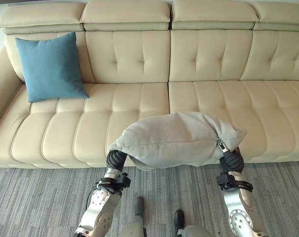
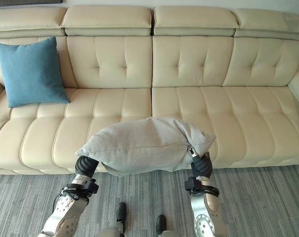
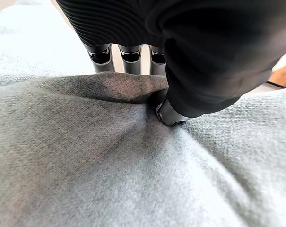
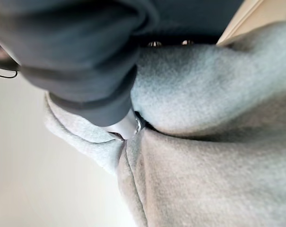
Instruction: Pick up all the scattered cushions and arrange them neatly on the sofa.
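Both hands hold a grey cushion up in front of the sofa, above the front edge of the seat and over the grey carpet. The cushion lies wide, sagging a little between the two grips, its right end bunched into a fold.

The left hand comes in at the cushion's lower left corner. In the left wrist view its thumb presses into the fabric and makes a deep dent, while the fingers run off behind the cushion's edge, so the cloth is pinched between thumb and fingers.

The right hand grips the cushion's lower right end. In the right wrist view the thumb digs into a crease of the grey cloth, which bulges out around it; the hand is closed on the fabric.

A blue cushion stands upright at the sofa's left end, leaning on the backrest beside the left armrest, well apart from the grey one. The sofa is cream, with tufted back panels and padded headrests along the top.
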`<state>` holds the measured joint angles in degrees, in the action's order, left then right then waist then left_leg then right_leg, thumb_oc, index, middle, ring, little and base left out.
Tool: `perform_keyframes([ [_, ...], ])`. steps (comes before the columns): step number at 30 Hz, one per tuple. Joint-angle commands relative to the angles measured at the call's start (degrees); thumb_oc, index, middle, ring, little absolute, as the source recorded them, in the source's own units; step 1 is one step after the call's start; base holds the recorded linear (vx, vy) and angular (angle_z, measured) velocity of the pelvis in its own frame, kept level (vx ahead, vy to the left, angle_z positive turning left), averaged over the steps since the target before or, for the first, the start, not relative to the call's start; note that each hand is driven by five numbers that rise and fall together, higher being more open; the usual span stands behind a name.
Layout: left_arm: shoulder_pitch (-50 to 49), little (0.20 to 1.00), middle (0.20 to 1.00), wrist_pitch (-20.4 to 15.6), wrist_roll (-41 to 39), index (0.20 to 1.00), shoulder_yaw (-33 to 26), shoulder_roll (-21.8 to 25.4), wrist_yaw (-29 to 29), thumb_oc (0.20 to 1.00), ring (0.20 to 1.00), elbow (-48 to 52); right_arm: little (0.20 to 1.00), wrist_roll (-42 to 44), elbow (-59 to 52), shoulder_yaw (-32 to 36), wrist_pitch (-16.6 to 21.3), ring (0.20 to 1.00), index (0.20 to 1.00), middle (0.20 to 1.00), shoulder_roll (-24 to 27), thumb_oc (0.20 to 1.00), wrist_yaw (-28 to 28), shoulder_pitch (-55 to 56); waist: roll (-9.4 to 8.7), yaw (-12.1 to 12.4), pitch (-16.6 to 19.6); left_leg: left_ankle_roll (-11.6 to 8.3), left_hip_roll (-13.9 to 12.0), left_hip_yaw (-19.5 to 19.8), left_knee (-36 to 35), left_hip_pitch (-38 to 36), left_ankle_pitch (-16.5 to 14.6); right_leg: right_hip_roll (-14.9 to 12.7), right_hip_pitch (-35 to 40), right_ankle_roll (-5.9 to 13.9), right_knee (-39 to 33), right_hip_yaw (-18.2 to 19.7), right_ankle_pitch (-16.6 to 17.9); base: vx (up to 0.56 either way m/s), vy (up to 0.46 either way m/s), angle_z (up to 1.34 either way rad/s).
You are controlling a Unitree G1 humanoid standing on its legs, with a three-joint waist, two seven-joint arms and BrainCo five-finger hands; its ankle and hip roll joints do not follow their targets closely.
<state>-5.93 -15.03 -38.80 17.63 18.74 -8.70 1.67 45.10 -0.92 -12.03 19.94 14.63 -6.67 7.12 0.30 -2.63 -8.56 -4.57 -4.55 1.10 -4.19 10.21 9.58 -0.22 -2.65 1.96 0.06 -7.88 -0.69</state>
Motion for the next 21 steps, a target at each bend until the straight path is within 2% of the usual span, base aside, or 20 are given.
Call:
perform_keyframes([
  [1,8.9,0.200,0.200,-4.1,3.6,0.200,1.4,-0.7,3.9,0.200,0.200,5.3,0.200,-2.0,-7.2,-5.9,2.7,0.200,0.200,0.200,-0.1,0.200,6.5,-6.3,-3.49,0.4,-2.6,-1.46,-0.1,-1.7,18.5,-0.2,-12.3,-2.5,-0.5,1.41,-0.2,3.6,-3.1,-0.02,-0.161,0.08],
  [2,9.4,0.200,0.200,-4.5,3.6,0.200,1.2,-1.0,3.6,0.200,0.200,4.4,0.200,-1.9,-6.2,-6.0,2.9,0.200,0.200,0.200,0.3,0.200,6.1,-6.8,-4.02,1.2,-4.1,-1.83,1.2,-0.8,27.9,4.7,-9.6,-2.8,0.7,0.67,-0.4,3.4,-3.4,0.06,-0.144,0.27],
  [3,9.5,0.200,0.200,-4.6,4.1,0.200,0.9,-1.2,3.2,0.200,0.200,3.6,0.200,-2.0,-5.1,-5.8,2.6,0.200,0.200,0.200,0.3,0.200,5.6,-7.4,-3.90,1.9,-4.4,-1.23,2.7,-0.3,29.7,9.2,-8.9,-3.1,1.8,0.68,-1.0,3.5,-4.2,0.18,-0.089,0.35],
  [5,8.5,0.200,0.200,-4.2,4.8,0.200,0.2,-1.3,3.2,0.200,0.200,3.4,0.200,-2.2,-4.5,-5.8,2.3,0.200,0.200,0.200,0.1,0.200,5.6,-7.5,-3.92,2.9,-3.7,-0.03,3.0,-1.2,24.2,11.1,-10.5,-3.4,3.1,1.07,-1.8,4.0,-5.1,0.26,0.034,0.17],
  [6,7.8,0.200,0.200,-4.0,5.6,0.200,-0.1,-1.2,3.1,0.200,0.200,3.3,0.200,-2.6,-3.9,-5.8,2.3,0.200,0.200,0.200,0.0,0.200,5.5,-7.7,-3.65,3.5,-3.3,0.25,3.1,-0.9,20.8,12.0,-8.9,-3.1,3.8,1.27,-2.4,4.4,-5.4,0.36,0.127,0.03],
  [7,7.1,0.200,0.200,-3.9,6.2,0.200,-0.8,-1.1,3.0,0.200,0.200,2.9,0.200,-2.7,-3.3,-5.7,2.3,0.200,0.200,0.200,0.1,0.200,5.2,-8.0,-2.56,4.7,-2.9,-0.28,2.6,-0.5,12.3,13.3,-4.6,-1.9,5.2,1.44,-3.3,5.0,-6.3,0.38,0.140,0.05],
  [9,7.1,0.200,0.200,-4.1,6.7,0.200,-1.8,-0.7,2.8,0.200,0.200,2.4,0.200,-3.3,-2.5,-4.9,2.7,0.200,0.200,0.200,0.1,0.200,4.0,-8.8,-2.37,5.9,-2.6,-0.92,2.6,-2.1,5.2,14.9,-2.4,-1.7,7.3,1.66,-4.3,5.5,-7.5,0.33,0.125,0.01],
  [10,6.5,0.200,0.200,-4.3,6.3,0.200,-2.5,-0.6,3.2,0.200,0.200,2.5,0.200,-3.1,-2.7,-5.0,2.3,0.200,0.200,0.200,-0.1,0.200,4.6,-8.7,-2.13,6.2,-2.0,-0.64,2.3,-2.3,2.3,13.5,-1.8,-1.4,7.8,1.80,-4.3,6.2,-7.8,0.42,0.181,-0.13],
  [11,4.9,0.200,0.200,-4.5,6.8,0.200,-3.2,-0.4,3.1,0.200,0.200,2.6,0.200,-3.7,-3.0,-5.0,2.2,0.200,0.200,0.200,-0.5,0.200,4.8,-8.2,-1.73,6.4,-1.0,-0.51,2.4,-1.7,1.6,12.1,0.5,-1.6,9.1,2.19,-4.6,6.8,-8.2,0.52,0.274,-0.36],
  [13,3.0,0.200,0.200,-4.2,6.8,0.200,-4.5,0.8,3.1,0.200,0.200,3.0,0.200,-4.6,-3.2,-5.2,1.4,0.200,0.200,0.200,-1.3,0.200,5.2,-7.9,-2.73,6.4,0.2,1.00,3.4,-2.6,2.5,9.8,-0.4,-4.1,8.8,3.43,-1.8,8.5,-9.6,0.50,0.317,-0.90],
  [16,3.0,0.200,0.200,-4.1,7.0,0.200,-4.9,1.2,2.9,0.200,0.200,2.9,0.200,-5.1,-3.2,-5.4,1.1,0.200,0.200,0.200,-1.7,0.200,5.0,-8.0,-3.53,6.7,0.5,1.92,3.9,-3.3,3.7,9.5,-1.9,-5.1,8.0,4.21,0.7,8.9,-9.8,0.18,0.125,-0.28],
  [18,3.2,0.200,0.200,-3.9,7.6,0.200,-5.2,1.7,2.8,0.200,0.200,3.0,0.200,-5.8,-3.6,-5.1,0.7,0.200,0.200,0.200,-2.1,0.200,5.5,-7.7,-4.31,6.6,0.8,3.59,4.9,-3.8,5.2,8.4,-4.7,-6.1,5.9,5.69,6.4,9.2,-8.9,0.21,0.157,0.03],
  [21,3.7,0.200,0.200,-4.1,9.1,0.200,-5.1,2.3,2.3,0.200,0.200,3.3,0.200,-6.6,-3.6,-5.3,0.6,0.200,0.200,0.200,-2.9,0.200,5.8,-8.4,-3.46,5.8,0.0,5.76,5.4,-4.4,5.3,5.1,-7.2,-6.9,-0.6,8.17,20.5,8.5,-2.2,0.12,0.163,-0.09],
])
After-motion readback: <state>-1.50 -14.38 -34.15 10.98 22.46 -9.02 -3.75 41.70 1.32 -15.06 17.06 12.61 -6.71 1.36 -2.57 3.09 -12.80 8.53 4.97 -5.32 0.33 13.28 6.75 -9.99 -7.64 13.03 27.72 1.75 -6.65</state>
